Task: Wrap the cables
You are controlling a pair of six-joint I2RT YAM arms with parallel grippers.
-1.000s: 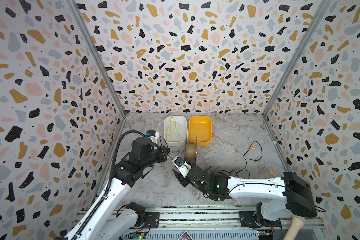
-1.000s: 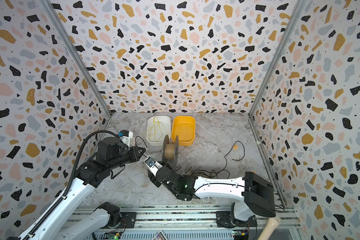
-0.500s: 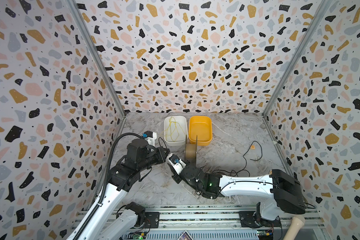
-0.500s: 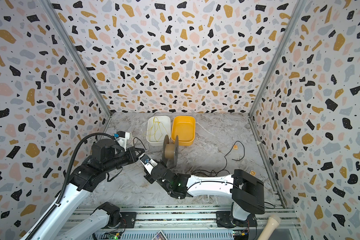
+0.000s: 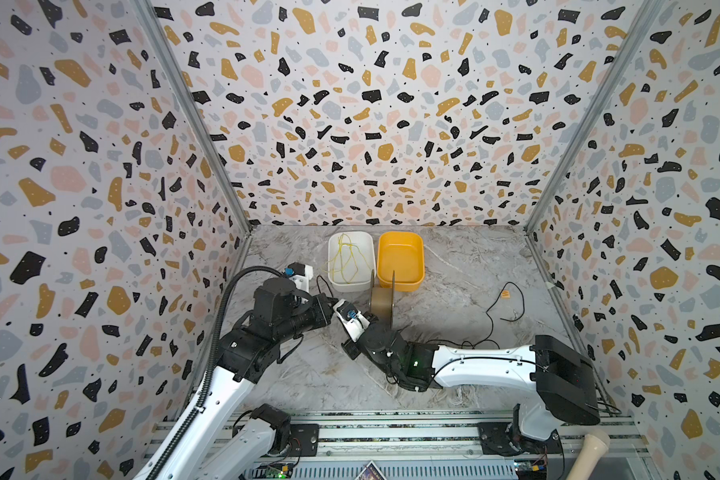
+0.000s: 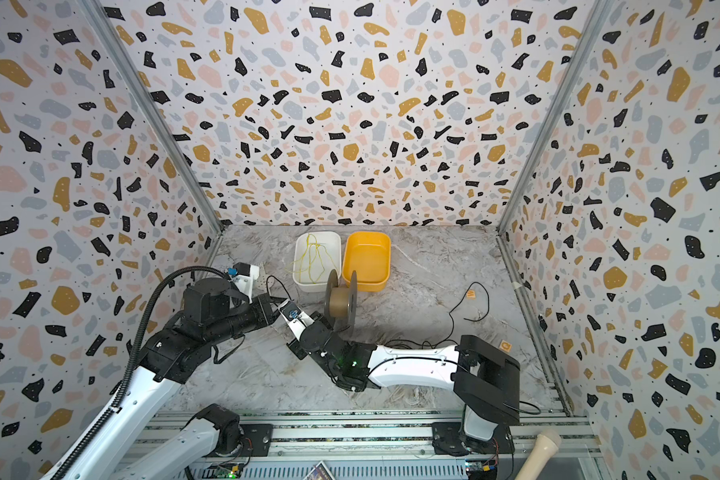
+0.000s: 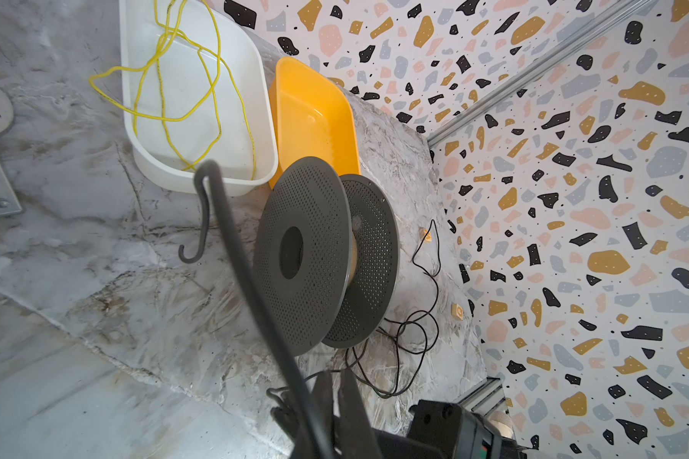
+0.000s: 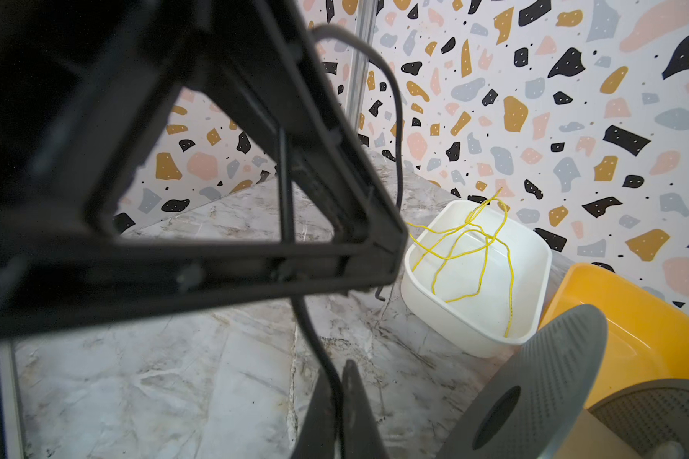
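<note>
Both claws pinch the black cable tight: my left gripper and right gripper sit close together, just left of the spool (slack lies looped on the table, right).

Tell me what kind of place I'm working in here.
Likely a robot test cell: terrazzo-print panel walls box in a marble-look tabletop, with a metal mounting rail along its front edge.
</note>
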